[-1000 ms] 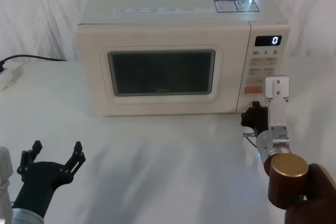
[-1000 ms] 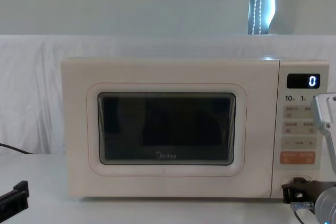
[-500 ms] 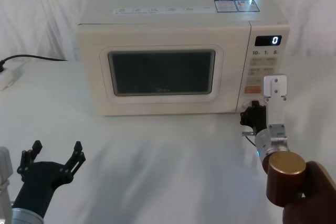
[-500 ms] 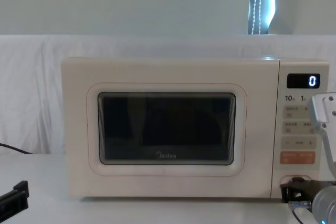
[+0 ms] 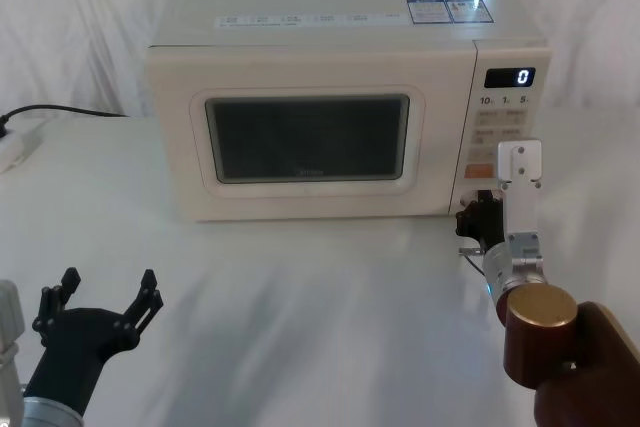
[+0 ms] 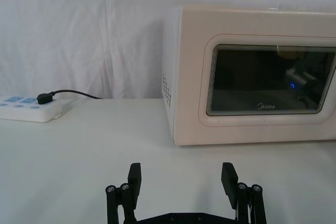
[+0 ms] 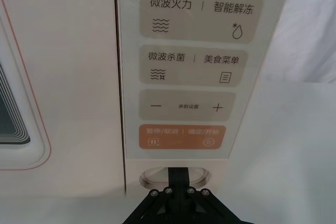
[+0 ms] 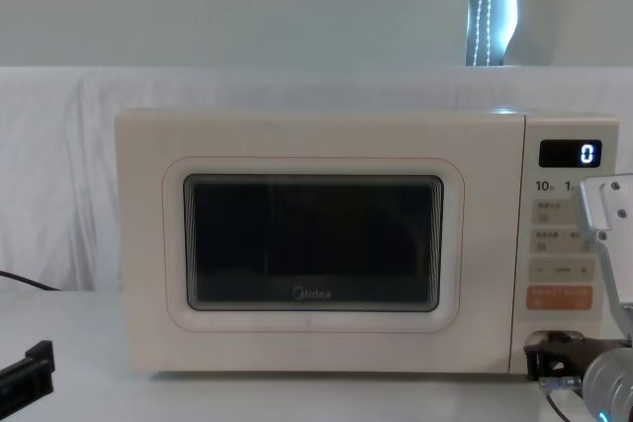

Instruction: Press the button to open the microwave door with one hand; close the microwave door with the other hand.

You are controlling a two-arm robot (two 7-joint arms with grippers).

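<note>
Button: I see a cream pill key, lower centre, right gripper fingers clenched against it.
Door: shut, dark window.
Left gripper: released, lower left.

Right hand reaches forward, fingers pinched together; left hand rests low, fingers spread.

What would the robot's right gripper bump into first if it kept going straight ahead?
Most likely the button at the bottom of the control panel: the right gripper points right at it, maybe touching already. Depth is hard to judge.
</note>
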